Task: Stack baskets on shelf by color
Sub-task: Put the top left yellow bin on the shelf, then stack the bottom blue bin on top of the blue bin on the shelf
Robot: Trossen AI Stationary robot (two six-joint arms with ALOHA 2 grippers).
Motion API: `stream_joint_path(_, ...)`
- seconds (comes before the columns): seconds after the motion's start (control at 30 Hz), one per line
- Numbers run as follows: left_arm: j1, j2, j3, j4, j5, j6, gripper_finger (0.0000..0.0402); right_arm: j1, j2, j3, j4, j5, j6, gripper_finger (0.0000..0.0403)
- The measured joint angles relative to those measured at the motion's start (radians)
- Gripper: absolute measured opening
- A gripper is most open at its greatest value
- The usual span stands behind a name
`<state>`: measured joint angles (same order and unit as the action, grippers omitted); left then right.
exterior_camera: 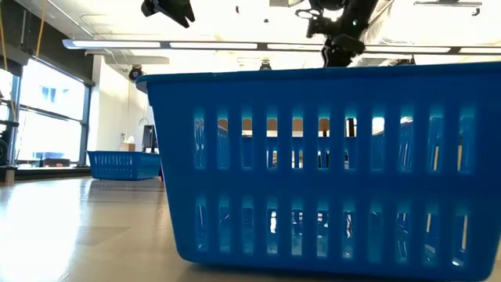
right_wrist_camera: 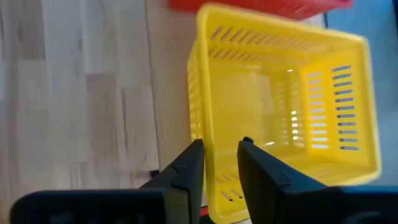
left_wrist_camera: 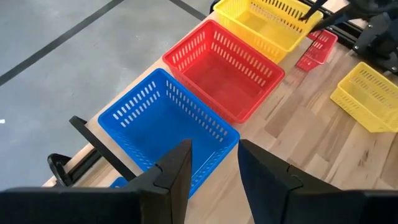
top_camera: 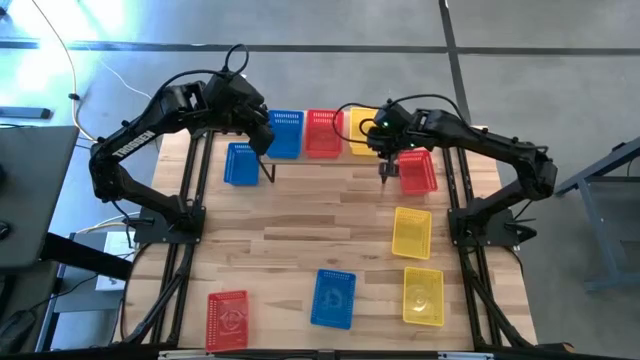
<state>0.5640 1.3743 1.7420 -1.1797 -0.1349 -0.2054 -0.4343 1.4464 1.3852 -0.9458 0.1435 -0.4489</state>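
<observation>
Three baskets stand side by side on the shelf [left_wrist_camera: 93,144] at the table's far edge: blue [top_camera: 285,133], red [top_camera: 323,132] and yellow [top_camera: 358,130]. The baskets hide most of the board. My left gripper [left_wrist_camera: 214,163] is open and hovers over the near wall of the blue shelf basket [left_wrist_camera: 165,124]. My right gripper [right_wrist_camera: 217,155] is open above a near corner of the yellow shelf basket [right_wrist_camera: 280,106], which looks blurred under it. Both grippers show high up in the low view, one [exterior_camera: 168,8] left of the other [exterior_camera: 337,39].
Loose baskets lie on the tabletop: blue [top_camera: 241,163] near the shelf's left end, red [top_camera: 417,170] by the right gripper, two yellow [top_camera: 411,231] [top_camera: 423,295], blue [top_camera: 333,298] and red [top_camera: 228,320] near the front edge. A blue basket [exterior_camera: 329,164] fills the low view.
</observation>
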Motion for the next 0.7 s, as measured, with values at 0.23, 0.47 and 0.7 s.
stream_joint_path(0.23, 0.0, 0.0, 0.0, -0.002, 0.0, 0.0, 0.0119, 0.052, 0.0, 0.089, -0.098, -0.001, 0.094, 0.0094)
stream_joint_path(0.47, 0.0, 0.0, 0.0, -0.025, 0.056, 0.041, 0.0119, 0.148, 0.0, 0.174, -0.2, -0.003, 0.307, 0.0094)
stream_joint_path(0.7, -0.041, 0.0, -0.027, -0.116, 0.093, 0.06, 0.0119, 0.283, 0.0, 0.185, -0.293, -0.053, 0.577, 0.0094)
